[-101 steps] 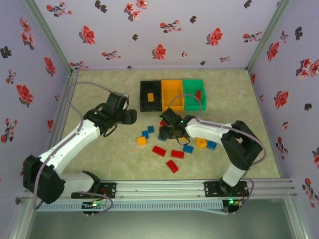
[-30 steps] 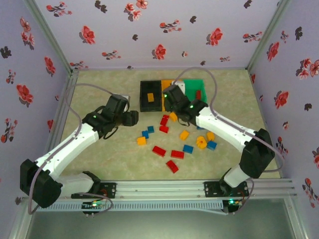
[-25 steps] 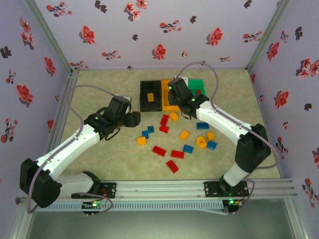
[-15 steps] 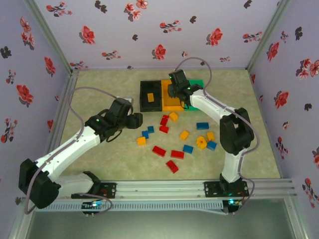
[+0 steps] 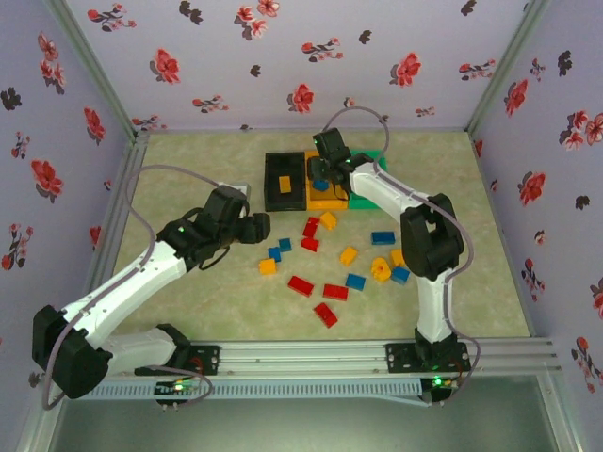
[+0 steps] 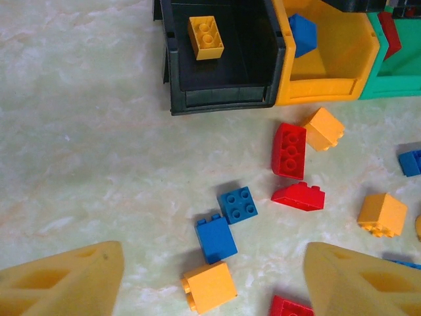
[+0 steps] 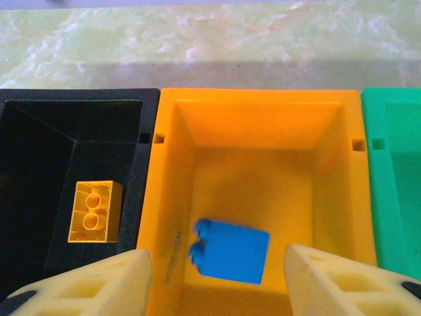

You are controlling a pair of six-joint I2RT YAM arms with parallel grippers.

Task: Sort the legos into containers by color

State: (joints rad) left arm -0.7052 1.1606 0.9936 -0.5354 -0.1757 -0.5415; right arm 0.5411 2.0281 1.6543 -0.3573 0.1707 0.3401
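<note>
Reaching in from the lower left of the overhead view, the left arm (image 5: 132,282) stretches toward mid-frame, its wrist over bare desk (image 5: 188,179) just left of the loose bricks (image 5: 334,291). The right arm (image 5: 386,190) rises at lower right, bends back and ends above the orange bin (image 5: 330,200). Three bins stand side by side at upper centre: black bin (image 5: 273,201), orange, green bin (image 5: 374,156). Fifteen loose bricks lie below them: five red, five blue and five yellow-orange, one of these a rounded piece (image 5: 380,270).

Left wrist view: the left fingers (image 6: 72,280) stand spread wide at the bottom corners, holding nothing, above eleven bricks on the desk, three red, four blue and four yellow, some cut by the frame edge. Along the top, one yellow brick (image 6: 206,37) lies in the black bin, one blue brick (image 6: 301,34) in the orange bin and one red brick (image 6: 389,33) in the green bin.

Right wrist view: the right fingers (image 7: 92,286) are parted at the bottom corners. The blue brick sits between them inside the orange bin, touching neither. The yellow brick, showing two round studs, lies in the black bin at left.
</note>
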